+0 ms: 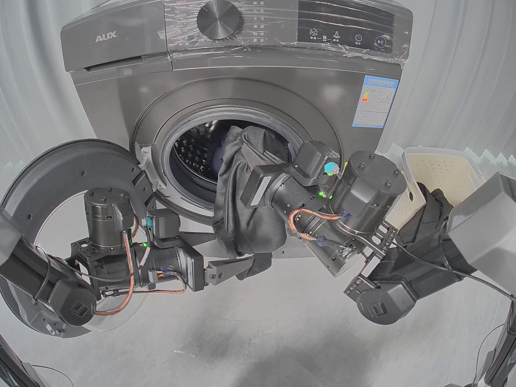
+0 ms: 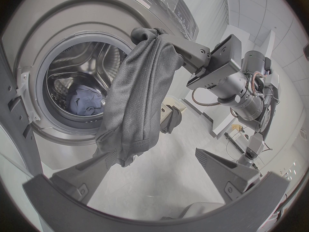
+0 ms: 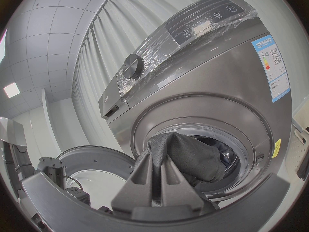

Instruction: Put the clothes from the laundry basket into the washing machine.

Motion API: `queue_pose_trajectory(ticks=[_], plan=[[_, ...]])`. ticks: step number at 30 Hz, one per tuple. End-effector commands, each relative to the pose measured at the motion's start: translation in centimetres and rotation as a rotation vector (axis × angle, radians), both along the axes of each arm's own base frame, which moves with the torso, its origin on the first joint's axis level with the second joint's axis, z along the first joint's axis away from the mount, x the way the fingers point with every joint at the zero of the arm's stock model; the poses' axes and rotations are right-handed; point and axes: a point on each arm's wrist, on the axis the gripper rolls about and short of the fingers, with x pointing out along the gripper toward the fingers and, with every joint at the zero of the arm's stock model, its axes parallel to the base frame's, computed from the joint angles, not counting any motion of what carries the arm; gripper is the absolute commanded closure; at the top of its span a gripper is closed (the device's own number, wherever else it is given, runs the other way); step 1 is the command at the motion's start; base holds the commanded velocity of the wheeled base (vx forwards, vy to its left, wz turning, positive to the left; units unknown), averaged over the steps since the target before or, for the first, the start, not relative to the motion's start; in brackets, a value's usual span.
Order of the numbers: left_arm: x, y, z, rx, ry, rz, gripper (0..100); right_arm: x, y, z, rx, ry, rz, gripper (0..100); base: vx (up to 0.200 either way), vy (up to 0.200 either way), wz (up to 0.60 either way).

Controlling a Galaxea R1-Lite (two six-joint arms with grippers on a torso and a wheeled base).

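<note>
— Head view first: where's the cloth?
— The dark garment (image 1: 244,210) hangs in front of the washing machine (image 1: 242,81) opening, its top at the mouth of the drum (image 1: 196,154) and the rest dangling past the lower rim. The right gripper (image 1: 246,150) is clenched on its upper end. The door (image 1: 64,173) stands wide open on the robot's left.
— And the laundry basket?
— The laundry basket (image 1: 446,170) sits by the machine's right side, more dark clothes (image 1: 430,210) draped over its near rim.
— The left wrist view?
— The left gripper (image 2: 154,152) is spread wide and grasps nothing, just under the garment's hem, which touches one finger (image 2: 93,171). A blue garment (image 2: 85,100) lies on the bottom of the drum.
— The right wrist view?
— Its two fingers (image 3: 141,181) are pressed close together with the cloth pinched between them, bunched before the opening's lower rim. I can't tell whether it touches that rim.
</note>
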Motion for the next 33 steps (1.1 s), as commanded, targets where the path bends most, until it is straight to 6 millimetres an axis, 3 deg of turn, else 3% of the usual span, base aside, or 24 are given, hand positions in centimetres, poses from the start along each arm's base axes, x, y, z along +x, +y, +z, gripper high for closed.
queue_pose_trajectory(ticks=[1, 6, 28, 29, 33], plan=[[0.8, -0.6, -0.8, 0.006, 0.011, -0.001, 0, 0.0, 0.1, -0.2, -0.006, 0.004, 0.001, 100, 0.0, 0.0, 0.0], [2.0, -1.6, -1.7, -0.034, -0.002, 0.006, 0, 0.0, 0.1, -0.4, -0.008, 0.008, 0.001, 100, 0.0, 0.0, 0.0], [3.5, -3.3, -1.5, -0.111, -0.089, 0.066, 0, 0.1, 0.2, -0.8, -0.007, 0.003, 0.0, 100, 0.0, 0.0, 0.0], [3.5, -3.3, -1.6, -0.11, -0.087, 0.066, 100, 0.1, 0.2, -0.7, -0.007, 0.001, 0.0, 100, 0.0, 0.0, 0.0], [3.4, -3.3, -1.6, -0.108, -0.086, 0.066, 100, 0.1, 0.2, -0.8, -0.009, 0.003, 0.0, 100, 0.0, 0.0, 0.0]])
